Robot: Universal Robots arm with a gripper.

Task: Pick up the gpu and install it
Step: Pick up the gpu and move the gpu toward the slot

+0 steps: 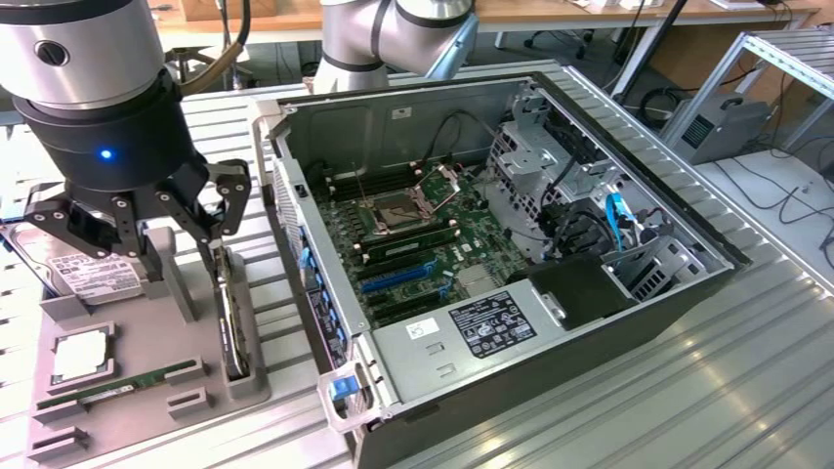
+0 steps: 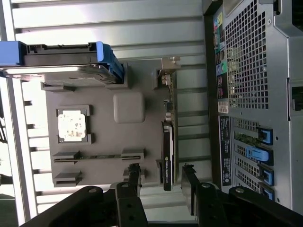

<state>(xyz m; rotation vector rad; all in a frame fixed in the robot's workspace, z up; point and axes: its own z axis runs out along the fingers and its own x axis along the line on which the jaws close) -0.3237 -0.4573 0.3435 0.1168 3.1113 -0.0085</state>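
Note:
The gpu [image 1: 233,318] is a thin black card standing on edge in a slot of the grey parts tray [image 1: 150,322], at the exterior view's left, beside the open computer case. In the wrist view the gpu [image 2: 168,151] shows its silver bracket at one end, and its other end lies between my two fingertips. My gripper [image 1: 146,230] hangs open just above the tray, over the card, touching nothing. Seen from the wrist, the gripper [image 2: 162,174] has its black fingers [image 2: 134,172] either side of the card's line.
The same tray carries a hard drive [image 1: 92,274] in a blue caddy [image 2: 61,64], a CPU [image 1: 81,360] and a green RAM stick [image 1: 117,386]. The open case [image 1: 587,293] shows its motherboard [image 1: 417,244] with blue slots [image 1: 391,278]. Its rear panel [image 2: 255,94] stands close to the card.

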